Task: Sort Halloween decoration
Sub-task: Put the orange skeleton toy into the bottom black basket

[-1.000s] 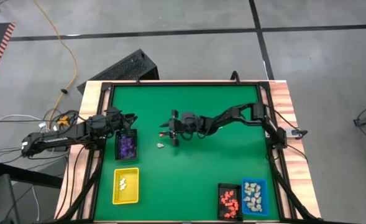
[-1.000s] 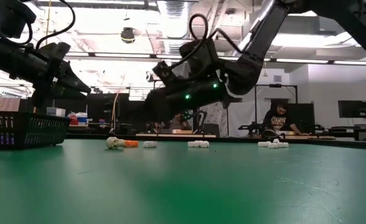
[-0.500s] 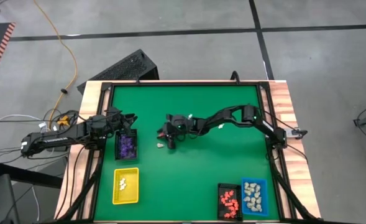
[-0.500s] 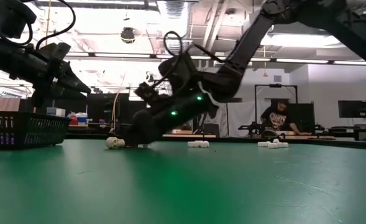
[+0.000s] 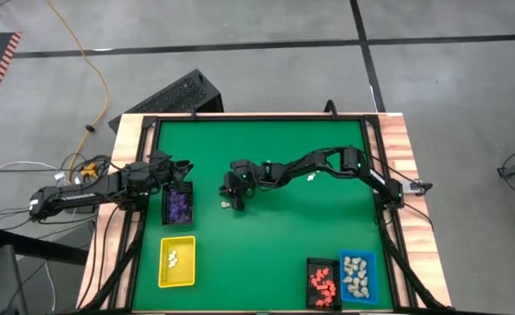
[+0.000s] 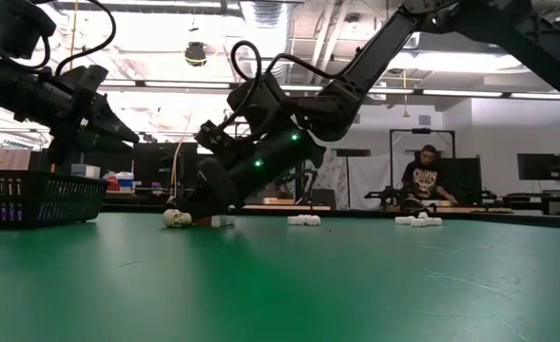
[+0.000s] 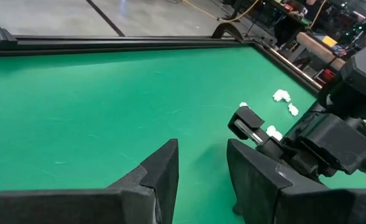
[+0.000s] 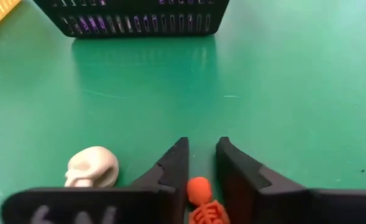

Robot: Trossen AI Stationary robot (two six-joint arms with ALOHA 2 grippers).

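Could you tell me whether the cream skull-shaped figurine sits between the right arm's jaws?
No, the cream skull-shaped figurine lies on the green mat beside the right gripper, whose jaws flank an orange skeleton figurine.

Right gripper down on the table mid-left, skeleton figurine between its fingers, skull just beside. Tray of figurines further left, left gripper over its far end. Three more trays along the near edge.

The right gripper is lowered to mid-table, fingers narrowly parted; the left gripper is held parted at the left edge.
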